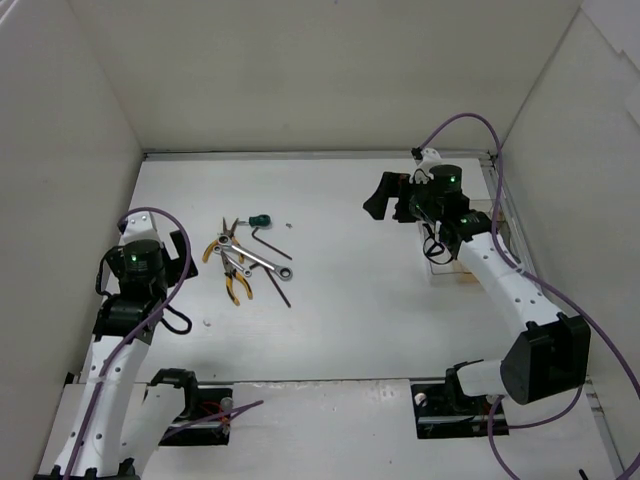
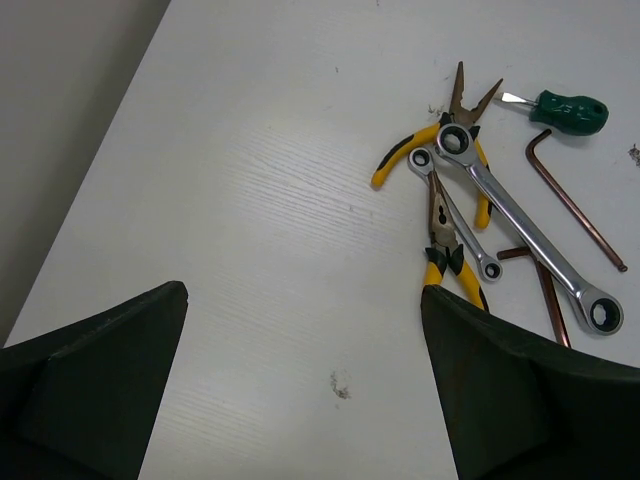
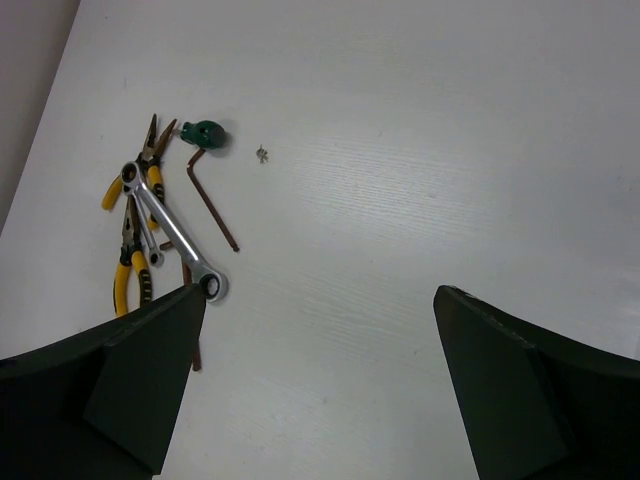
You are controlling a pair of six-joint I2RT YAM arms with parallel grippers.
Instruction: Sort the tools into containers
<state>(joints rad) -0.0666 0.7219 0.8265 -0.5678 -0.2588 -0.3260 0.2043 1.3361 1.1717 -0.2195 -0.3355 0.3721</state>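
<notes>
The tools lie in a loose pile left of centre: two yellow-handled pliers [image 1: 238, 288], a silver wrench [image 1: 262, 262], a green-handled screwdriver [image 1: 261, 219] and dark hex keys [image 1: 268, 240]. In the left wrist view the pliers [image 2: 400, 155], wrench [image 2: 520, 235], screwdriver [image 2: 568, 110] and a hex key [image 2: 575, 205] lie ahead to the right. My left gripper [image 1: 185, 258] [image 2: 305, 290] is open and empty, just left of the pile. My right gripper [image 1: 380, 197] [image 3: 320, 290] is open and empty, far right of the tools, which show as wrench [image 3: 170, 230] and screwdriver [image 3: 205, 132]. A clear container [image 1: 455, 268] sits under the right arm, mostly hidden.
A tiny scuff mark [image 1: 288, 225] [image 3: 262, 153] lies right of the screwdriver. A smaller wrench [image 2: 460, 225] lies among the pliers. White walls enclose the table on the left, back and right. A second tan-bottomed bin [image 1: 492, 218] seems to stand by the right wall.
</notes>
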